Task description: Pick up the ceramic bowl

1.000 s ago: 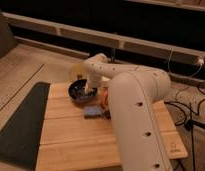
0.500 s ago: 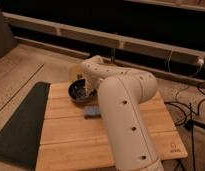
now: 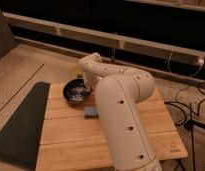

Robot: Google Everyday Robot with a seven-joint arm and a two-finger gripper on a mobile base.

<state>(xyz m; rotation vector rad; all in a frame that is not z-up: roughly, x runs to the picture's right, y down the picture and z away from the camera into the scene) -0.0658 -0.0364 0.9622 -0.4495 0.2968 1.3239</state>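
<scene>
The ceramic bowl (image 3: 75, 92), round, dark and glossy, sits on the far left part of the wooden table (image 3: 71, 142). My white arm reaches up from the bottom of the view, bends at an elbow and comes down at the bowl's right rim. The gripper (image 3: 86, 85) is at that rim, mostly hidden by the arm's last link. A small blue sponge (image 3: 90, 111) lies just in front and to the right of the bowl. A pale yellowish cup-like object (image 3: 77, 75) stands behind the bowl, partly hidden.
A dark mat (image 3: 21, 125) lies on the floor left of the table. Cables (image 3: 188, 107) run on the floor at the right. A low ledge with rails (image 3: 56, 27) runs along the back.
The arm's large link stands over the table about as before. The gripper end stays at the bowl's right rim. The bowl has moved a little left; the sponge has not moved.
</scene>
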